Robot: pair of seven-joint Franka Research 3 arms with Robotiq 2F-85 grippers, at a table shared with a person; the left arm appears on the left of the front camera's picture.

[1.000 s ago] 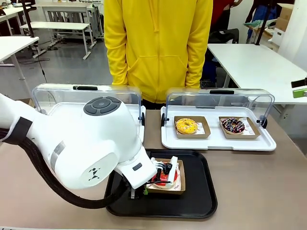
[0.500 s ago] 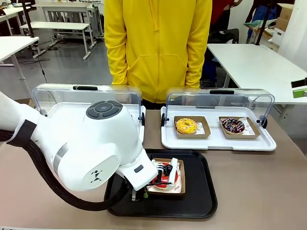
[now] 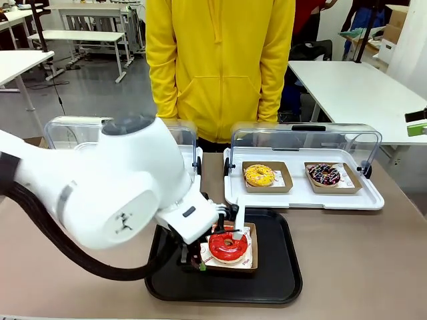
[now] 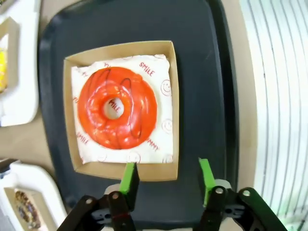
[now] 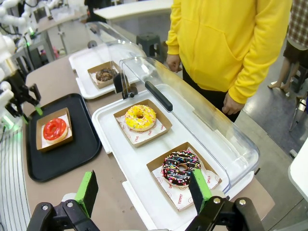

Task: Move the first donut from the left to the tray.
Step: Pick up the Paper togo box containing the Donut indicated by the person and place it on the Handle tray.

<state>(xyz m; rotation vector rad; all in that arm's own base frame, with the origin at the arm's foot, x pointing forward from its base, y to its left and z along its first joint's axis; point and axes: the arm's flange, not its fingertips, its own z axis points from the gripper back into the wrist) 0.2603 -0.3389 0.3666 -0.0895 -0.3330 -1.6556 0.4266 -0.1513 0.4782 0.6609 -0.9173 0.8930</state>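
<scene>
Left wrist view looks straight down my own left claw (image 4: 166, 178), whose green pads (image 4: 129, 177) stand apart with nothing between them, poised just above the near wall of the brown cardboard holder (image 4: 172, 103). Beyond them the red-glazed donut (image 4: 117, 108) sits on white paper printed SMILE, inside that holder, which rests flat on the black tray (image 4: 202, 62). The front view gives what my wrist cannot: my bulky white left arm (image 3: 113, 193) reaches in low over the tray (image 3: 273, 280), the donut (image 3: 228, 246) lies just right of my fingers, and the tray lies on the brown table (image 3: 360, 253). Farther off a white display tray (image 3: 303, 197) with its clear lid raised carries a yellow-glazed donut (image 3: 259, 175) and a chocolate-glazed donut (image 3: 324, 174), and a person in a yellow hoodie (image 3: 220, 60) stands behind. The right wrist view shows my right claw (image 5: 144, 190) spread wide and empty high off to the right of the display tray, well away from a sprinkled chocolate donut (image 5: 179, 171), with the red donut on the tray well apart to one side.
</scene>
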